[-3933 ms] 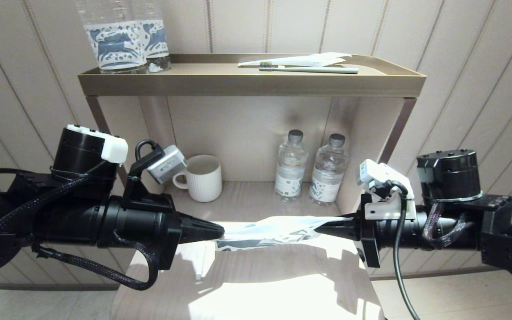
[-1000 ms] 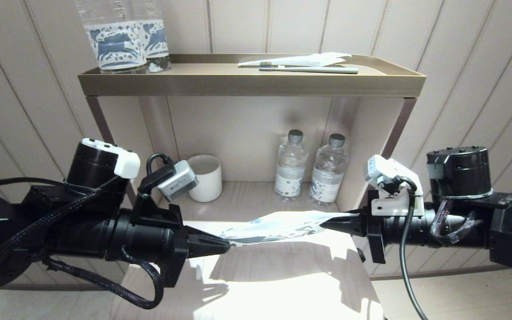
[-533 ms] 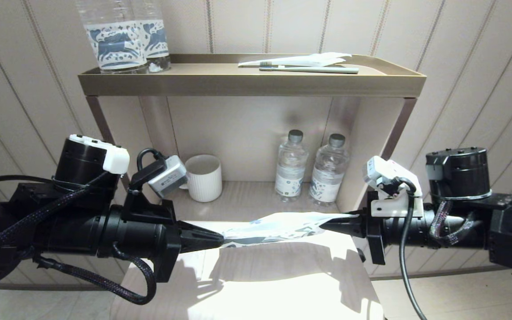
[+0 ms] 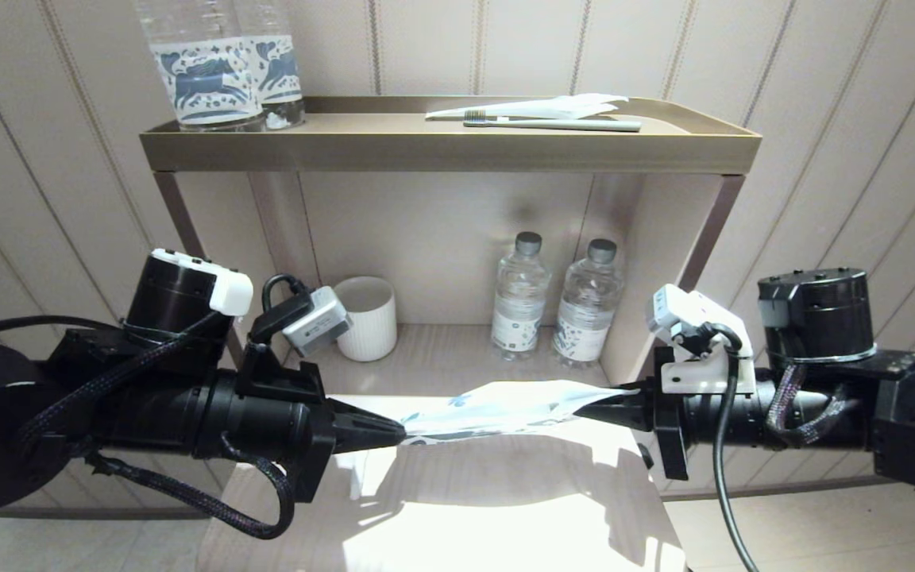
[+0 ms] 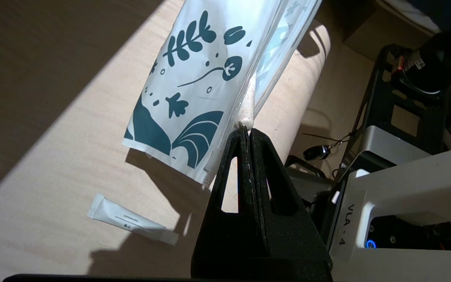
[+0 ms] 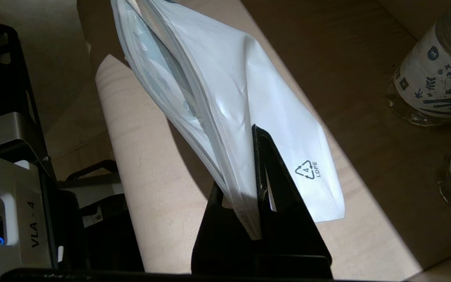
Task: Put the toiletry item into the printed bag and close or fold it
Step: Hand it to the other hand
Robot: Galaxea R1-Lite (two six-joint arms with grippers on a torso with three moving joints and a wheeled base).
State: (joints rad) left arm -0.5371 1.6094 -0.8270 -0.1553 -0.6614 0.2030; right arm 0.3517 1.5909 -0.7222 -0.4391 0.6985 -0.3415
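The printed bag hangs stretched between both grippers, a little above the pale table. My left gripper is shut on the pouch's top edge, pinching a small white piece there that looks like the slider. In the left wrist view the blue flower print faces the camera beside my left gripper. My right gripper is shut on the pouch's other end. The right wrist view shows the plain white back caught in my right gripper. No white toothbrush with a black head shows anywhere.
A small white tube lies on the table under the left end of the bag. Behind stand a white mug and two water bottles. The top tray carries horse-label bottles and a grey-green toothbrush.
The left arm has shifted a little to the right and down since half a second ago. The pouch stays stretched between both shut grippers and now lies flatter. The right arm has barely moved.
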